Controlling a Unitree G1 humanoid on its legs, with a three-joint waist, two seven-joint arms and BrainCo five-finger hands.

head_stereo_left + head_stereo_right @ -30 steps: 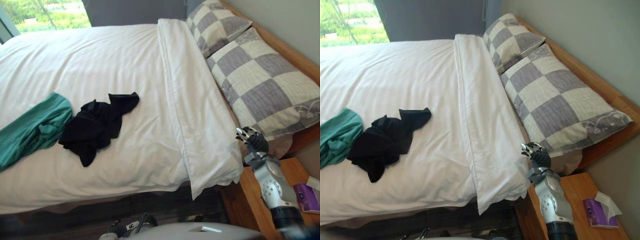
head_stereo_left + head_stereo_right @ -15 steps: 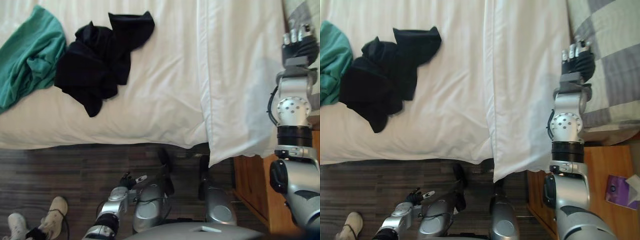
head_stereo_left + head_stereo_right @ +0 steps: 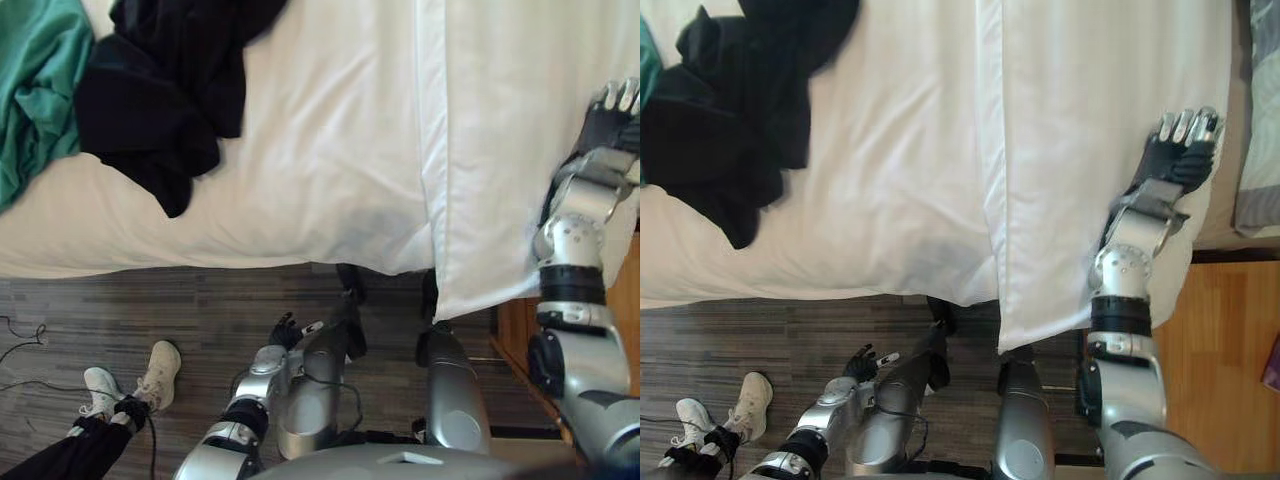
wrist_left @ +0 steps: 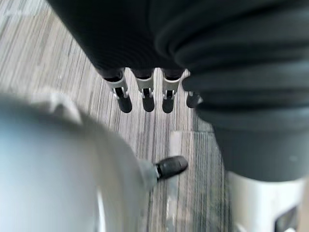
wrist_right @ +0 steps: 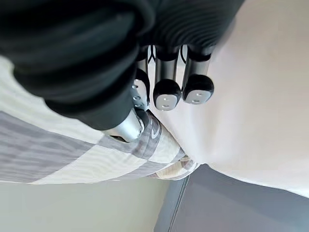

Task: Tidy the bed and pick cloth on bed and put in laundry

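Observation:
A crumpled black cloth [image 3: 150, 90] lies on the white duvet [image 3: 330, 150] near the bed's front edge, with a green cloth [image 3: 35, 80] touching its left side. My right hand [image 3: 1180, 150] is stretched out over the duvet's folded-back band [image 3: 500, 150] at its right edge, fingers curled and holding nothing. In the right wrist view its fingertips [image 5: 166, 94] hover just over the white cover beside a checked pillow [image 5: 72, 154]. My left hand [image 3: 285, 330] hangs low by my side above the floor, open and empty.
A wooden nightstand [image 3: 1230, 360] stands right of the bed, below the checked pillow's edge [image 3: 1260, 130]. A person's white shoes [image 3: 130, 385] stand on the dark wood floor [image 3: 200, 310] at the lower left. The duvet's corner hangs over the bed's front edge.
The camera has tilted further down, so the bed has slid up in view and more floor shows. My right hand now lies over the duvet's fold instead of against the pillow.

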